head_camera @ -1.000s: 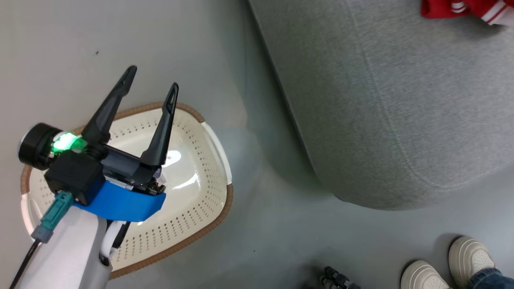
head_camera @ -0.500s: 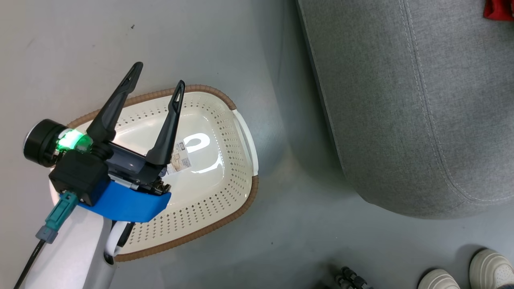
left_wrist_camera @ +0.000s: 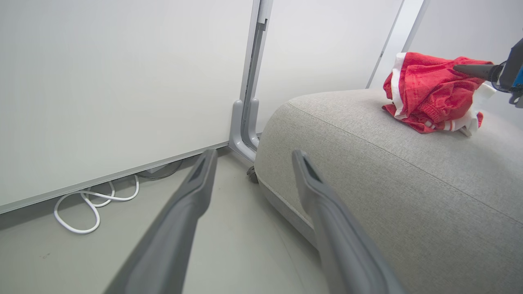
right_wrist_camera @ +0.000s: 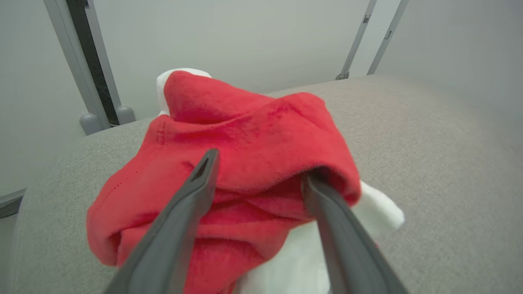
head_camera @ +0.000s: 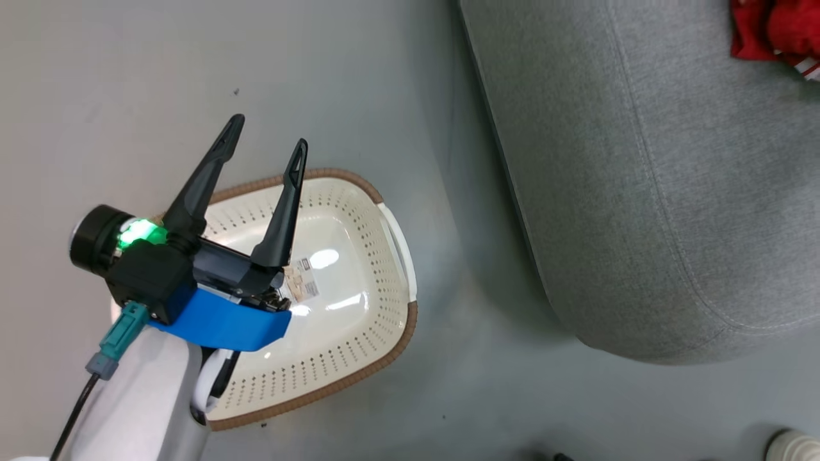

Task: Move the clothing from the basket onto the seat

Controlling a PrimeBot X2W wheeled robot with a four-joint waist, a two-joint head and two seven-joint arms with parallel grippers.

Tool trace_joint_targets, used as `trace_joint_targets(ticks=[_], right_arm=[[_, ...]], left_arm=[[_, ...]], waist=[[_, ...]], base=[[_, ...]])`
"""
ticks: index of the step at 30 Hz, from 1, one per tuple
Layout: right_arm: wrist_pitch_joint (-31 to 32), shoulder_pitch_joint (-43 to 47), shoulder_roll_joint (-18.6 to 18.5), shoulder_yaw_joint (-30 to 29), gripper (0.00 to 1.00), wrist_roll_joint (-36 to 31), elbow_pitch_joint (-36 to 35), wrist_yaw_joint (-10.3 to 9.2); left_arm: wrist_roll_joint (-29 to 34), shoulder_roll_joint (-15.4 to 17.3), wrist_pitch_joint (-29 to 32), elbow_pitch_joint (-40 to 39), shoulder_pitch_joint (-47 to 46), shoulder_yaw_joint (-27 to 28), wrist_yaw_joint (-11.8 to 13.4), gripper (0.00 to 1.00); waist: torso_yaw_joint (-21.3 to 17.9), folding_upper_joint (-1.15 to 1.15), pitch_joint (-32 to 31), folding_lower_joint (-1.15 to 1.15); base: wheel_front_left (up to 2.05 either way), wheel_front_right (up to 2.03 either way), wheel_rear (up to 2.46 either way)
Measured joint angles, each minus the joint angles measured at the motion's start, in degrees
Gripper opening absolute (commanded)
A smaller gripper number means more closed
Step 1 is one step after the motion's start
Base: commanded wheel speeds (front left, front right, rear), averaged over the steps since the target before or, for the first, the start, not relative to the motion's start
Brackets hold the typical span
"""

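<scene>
The cream basket (head_camera: 388, 356) with its brown rim stands on the floor with nothing but a paper label inside. My left gripper (head_camera: 269, 131) hangs open above its far end, its fingers (left_wrist_camera: 322, 212) spread and bare. The red clothing (head_camera: 775, 29) with white edging lies bunched on the light-grey seat (head_camera: 640, 192). My right gripper (right_wrist_camera: 259, 165) is open at the clothing (right_wrist_camera: 253, 122), jaws wide apart; a red fold covers its right fingertip. From the left wrist, the clothing (left_wrist_camera: 425, 94) sits on the seat (left_wrist_camera: 408, 183), with one right-gripper finger (left_wrist_camera: 476, 70) reaching it.
Grey floor runs between basket and seat. A white wall panel with a grey post (left_wrist_camera: 245, 122) stands behind the seat, with a looped white cable (left_wrist_camera: 94, 204) on the floor beside it. A person's pale shoe (head_camera: 794, 445) shows at the lower right.
The head camera has swung, shifting the whole picture; the shoes have slid almost out of it. My left gripper stays open over the basket. More red cloth shows at the top right than half a second ago.
</scene>
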Motion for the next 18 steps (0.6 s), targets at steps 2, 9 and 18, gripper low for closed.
trace_joint_targets(ticks=[2, 9, 18], right_arm=[[-0.3, 1.3, 0.4, 1.3, 1.00, -0.2, 0.3, 0.00], [-2.1, 7.8, 1.6, 9.2, 1.00, 0.3, -1.3, 0.00], [-2.7, 20.8, 5.6, 19.6, 1.00, 8.8, -12.1, 0.00]], left_arm=[[-0.1, -0.9, 0.0, 0.4, 0.6, 0.4, 0.0, 1.00], [-0.8, -4.3, 0.0, 2.3, 4.7, 3.2, 0.0, 1.00], [-0.9, -8.5, 0.0, 5.0, 10.6, 7.9, 0.0, 1.00]], waist=[[0.2, 0.00, -1.5, 0.00], [1.3, 0.00, -8.1, -0.01], [3.9, 0.01, -16.9, -0.02]], base=[[0.00, 0.00, 0.00], [0.00, 0.00, 0.00], [0.00, 0.00, 0.00]])
